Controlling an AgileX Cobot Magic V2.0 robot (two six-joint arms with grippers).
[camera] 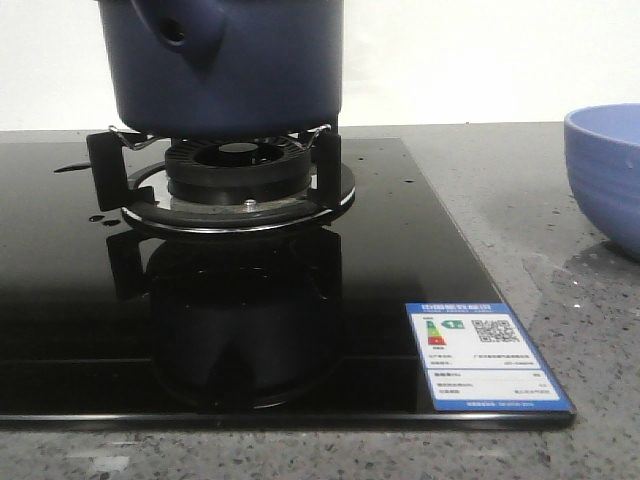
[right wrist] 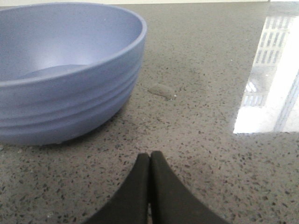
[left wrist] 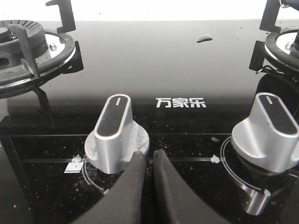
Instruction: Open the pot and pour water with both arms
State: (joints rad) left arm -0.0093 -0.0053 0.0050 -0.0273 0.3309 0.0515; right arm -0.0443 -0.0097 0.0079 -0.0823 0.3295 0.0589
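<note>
The dark navy-blue pot (camera: 230,65) stands on the gas burner's black supports (camera: 240,180); its stub handle socket with a hole (camera: 175,32) faces the camera. The pot's top is cut off by the frame, so no lid shows. My left gripper (left wrist: 148,155) is shut and empty, low over the black glass hob, just beside a silver knob (left wrist: 114,133). My right gripper (right wrist: 150,156) is shut and empty over the speckled counter, in front of the light blue ribbed bowl (right wrist: 60,70). Neither gripper shows in the front view.
The black glass hob (camera: 100,330) carries an energy label (camera: 485,355) at its front right corner. A second silver knob (left wrist: 271,133) and a second burner (left wrist: 28,56) show in the left wrist view. The light blue bowl (camera: 610,175) stands on the grey counter (camera: 540,230) right of the hob.
</note>
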